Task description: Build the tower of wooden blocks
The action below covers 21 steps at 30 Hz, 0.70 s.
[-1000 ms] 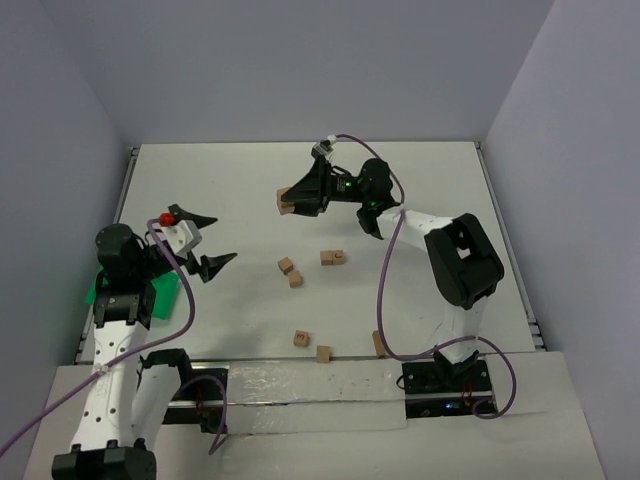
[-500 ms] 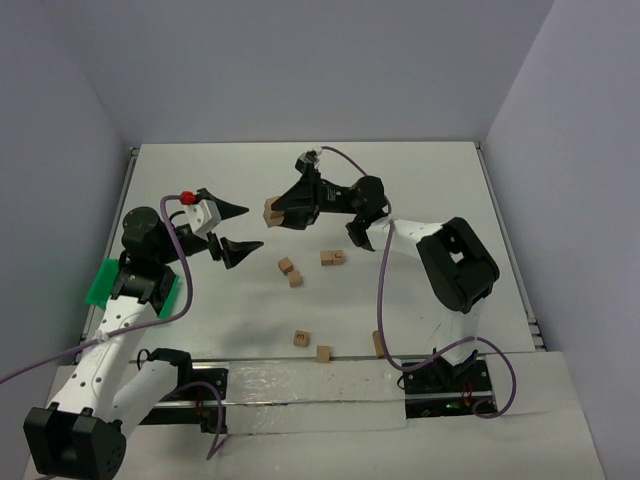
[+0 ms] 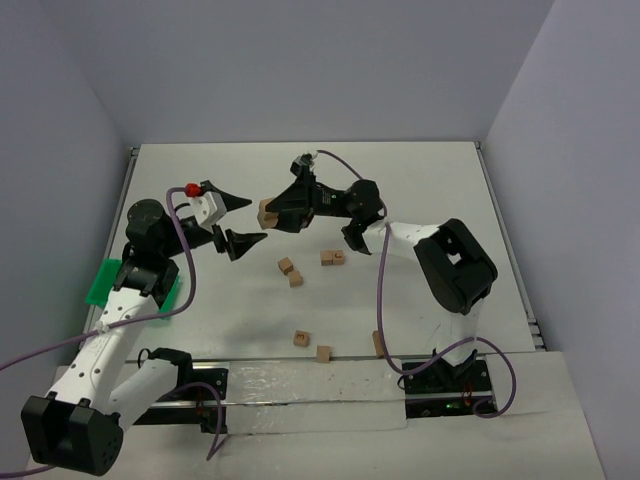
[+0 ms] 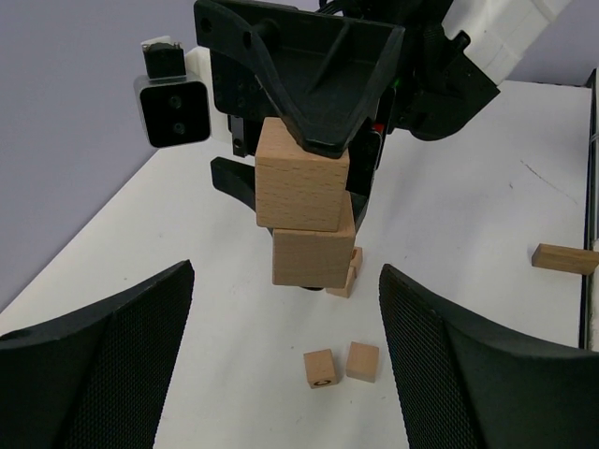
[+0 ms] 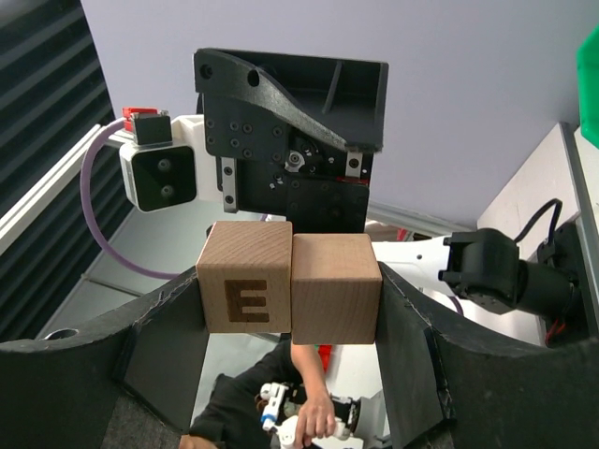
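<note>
Two wood blocks point(image 4: 301, 220) in right hand point(image 5: 292, 309), left hand point(image 3: 255, 221) opposite

left claw point(image 3: 256, 220) spread wide, right claw point(image 3: 270, 212) clamped

Findings: occlusions and cut-offs.
Top view: the left arm point(image 3: 120, 320) covers part of the green tray point(image 3: 103, 280); a purple cable point(image 3: 380, 290) crosses the block at the near edge point(image 3: 376, 345); marks on the loose blocks point(image 3: 286, 266) are too small to read. Left wrist view: the held wood blocks point(image 4: 299, 192) mask most of a block behind them point(image 4: 348, 279); a wooden piece point(image 4: 564, 258) is cut by the right edge; the left fingers point(image 4: 103, 365) run off the bottom. Right wrist view: the right fingers point(image 5: 84, 374) are likewise cut off below.
</note>
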Tool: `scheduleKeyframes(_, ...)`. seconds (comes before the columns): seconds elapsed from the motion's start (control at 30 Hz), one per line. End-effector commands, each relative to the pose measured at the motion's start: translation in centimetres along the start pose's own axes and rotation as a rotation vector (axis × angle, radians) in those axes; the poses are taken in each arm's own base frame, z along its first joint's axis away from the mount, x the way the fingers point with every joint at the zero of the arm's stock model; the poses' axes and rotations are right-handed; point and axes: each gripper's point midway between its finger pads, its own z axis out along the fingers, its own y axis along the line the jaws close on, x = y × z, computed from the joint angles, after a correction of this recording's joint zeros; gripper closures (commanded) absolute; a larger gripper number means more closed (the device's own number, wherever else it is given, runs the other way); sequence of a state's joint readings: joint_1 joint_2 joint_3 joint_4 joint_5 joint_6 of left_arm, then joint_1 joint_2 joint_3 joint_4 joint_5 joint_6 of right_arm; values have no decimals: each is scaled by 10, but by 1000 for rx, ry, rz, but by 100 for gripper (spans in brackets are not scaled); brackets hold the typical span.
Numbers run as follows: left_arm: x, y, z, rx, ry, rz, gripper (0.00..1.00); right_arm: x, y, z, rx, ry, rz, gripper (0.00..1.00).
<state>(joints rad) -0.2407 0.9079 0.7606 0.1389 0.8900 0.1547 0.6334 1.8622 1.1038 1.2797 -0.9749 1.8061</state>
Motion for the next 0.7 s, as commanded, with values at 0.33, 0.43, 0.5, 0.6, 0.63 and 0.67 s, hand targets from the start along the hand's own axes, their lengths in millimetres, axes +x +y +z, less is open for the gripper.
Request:
scheduleKeyframes(0.33, -43, 4, 8, 9, -80, 52, 17, 6, 24, 9, -74, 0, -106, 78)
scheduleKeyframes(0.43, -44, 4, 10, 14, -81, 49, 22, 7, 25, 11, -73, 4, -106, 77)
scheduleKeyframes(0.5, -44, 4, 11, 17, -81, 47, 25, 7, 26, 11, -73, 5, -109, 77)
scheduleKeyframes(0.6, -45, 2, 13, 26, -83, 43, 28, 7, 26, 12, -71, 7, -111, 76)
scheduleKeyframes(0.63, -45, 2, 14, 29, -81, 38, 29, 7, 26, 13, -70, 5, -108, 76)
scheduleKeyframes(0.67, -44, 1, 15, 34, -81, 36, 30, 7, 25, 13, -69, 5, -105, 75)
